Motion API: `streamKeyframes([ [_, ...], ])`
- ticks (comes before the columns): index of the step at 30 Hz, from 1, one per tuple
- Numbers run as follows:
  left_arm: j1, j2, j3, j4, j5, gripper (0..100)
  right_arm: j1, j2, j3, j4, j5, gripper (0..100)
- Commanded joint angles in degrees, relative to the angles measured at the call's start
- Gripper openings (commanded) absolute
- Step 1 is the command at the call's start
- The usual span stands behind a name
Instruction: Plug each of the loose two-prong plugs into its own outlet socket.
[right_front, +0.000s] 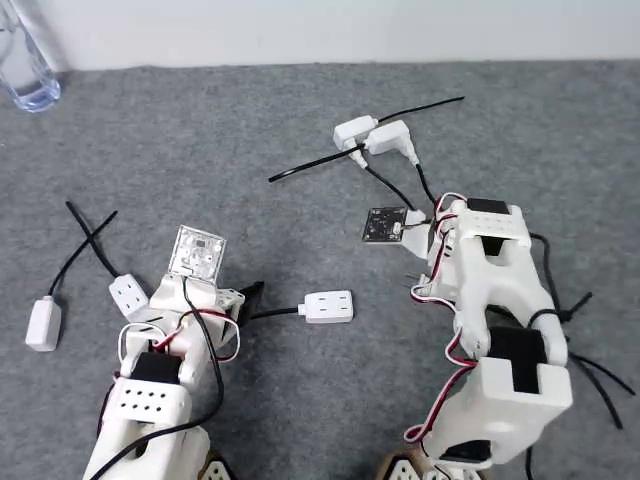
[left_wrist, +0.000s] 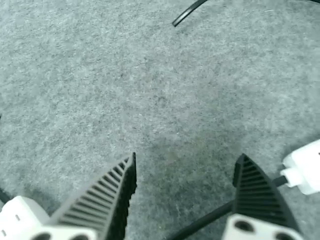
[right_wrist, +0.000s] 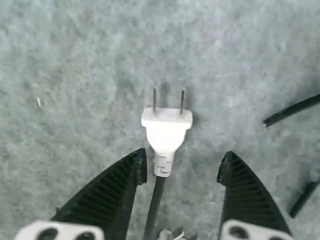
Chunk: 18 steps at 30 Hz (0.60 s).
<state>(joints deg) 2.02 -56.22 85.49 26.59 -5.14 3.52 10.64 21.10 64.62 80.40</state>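
In the right wrist view a white two-prong plug (right_wrist: 166, 125) lies flat on the grey carpet, prongs pointing away. My right gripper (right_wrist: 185, 154) is open just behind it, and the plug's black cable runs back between the fingers. My left gripper (left_wrist: 188, 158) is open over bare carpet with nothing in it. A white outlet socket (left_wrist: 305, 172) on a black cable lies just beside one finger, also seen in the high view (right_front: 328, 306). A second white socket (right_front: 128, 291) lies on the left arm's other side. A white outlet socket (right_front: 43, 323) rests at the far left.
A plug and socket pair (right_front: 372, 135) lies joined at the back, with black cables (right_front: 310, 165) trailing from it. A clear bottle (right_front: 25, 70) stands at the back left corner by the wall. More black cable ends (right_wrist: 292, 110) lie near the right gripper.
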Motion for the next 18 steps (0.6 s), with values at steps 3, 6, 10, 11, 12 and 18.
streamKeyframes([
  [3,0.4,-0.5,-0.3,-1.7,-0.6,30,-1.3,-0.5,-2.0,0.1,0.5,23.8],
  [6,0.4,-0.5,-0.3,-1.7,-0.6,30,-2.4,-0.4,-1.9,0.1,0.4,23.8],
  [10,0.4,-0.5,-0.3,-1.6,-0.6,30,-3.2,-0.3,-1.8,-1.4,0.4,23.7],
  [11,0.4,-0.5,-0.3,-1.6,-0.6,30,-3.2,-0.1,-1.8,-1.9,0.4,23.7],
  [12,0.4,-0.5,-0.3,-1.6,-0.6,30,-3.1,0.4,-1.8,-2.3,0.1,23.7],
  [18,0.6,-0.5,-0.3,-1.6,-0.6,30,-3.1,4.7,-2.3,-5.0,0.0,23.7],
])
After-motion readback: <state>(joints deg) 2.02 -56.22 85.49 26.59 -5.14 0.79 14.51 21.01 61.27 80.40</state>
